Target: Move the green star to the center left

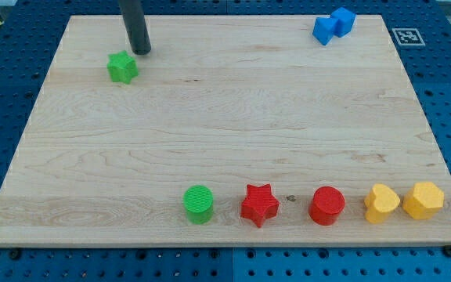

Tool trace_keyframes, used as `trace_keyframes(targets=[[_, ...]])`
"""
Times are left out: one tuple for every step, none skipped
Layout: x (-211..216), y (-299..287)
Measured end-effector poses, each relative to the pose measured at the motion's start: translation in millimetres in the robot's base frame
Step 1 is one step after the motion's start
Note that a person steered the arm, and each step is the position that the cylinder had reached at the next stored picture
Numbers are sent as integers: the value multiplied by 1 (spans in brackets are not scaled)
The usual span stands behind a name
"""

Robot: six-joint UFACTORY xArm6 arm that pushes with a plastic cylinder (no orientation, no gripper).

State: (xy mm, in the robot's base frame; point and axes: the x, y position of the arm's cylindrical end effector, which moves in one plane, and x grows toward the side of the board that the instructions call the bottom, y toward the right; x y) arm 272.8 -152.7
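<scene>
Rod end: my tip rests on the worktop near the view's top left; the arm carries no pincer, so no jaw state applies. Green star lies just below-left of my tip, apart. Two blue blocks touch, far right. Green cylinder, red star, red cylinder and two yellow blocks line the bottom.

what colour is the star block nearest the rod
Green; the star sits just below-left of my tip in the camera view.
</scene>
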Motion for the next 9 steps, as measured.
trace_keyframes(targets=[[-2, -9], [26, -9], [45, -9], [52, -9], [50, -17], [20, -34], [17, -50], [31, -50], [49, -46]])
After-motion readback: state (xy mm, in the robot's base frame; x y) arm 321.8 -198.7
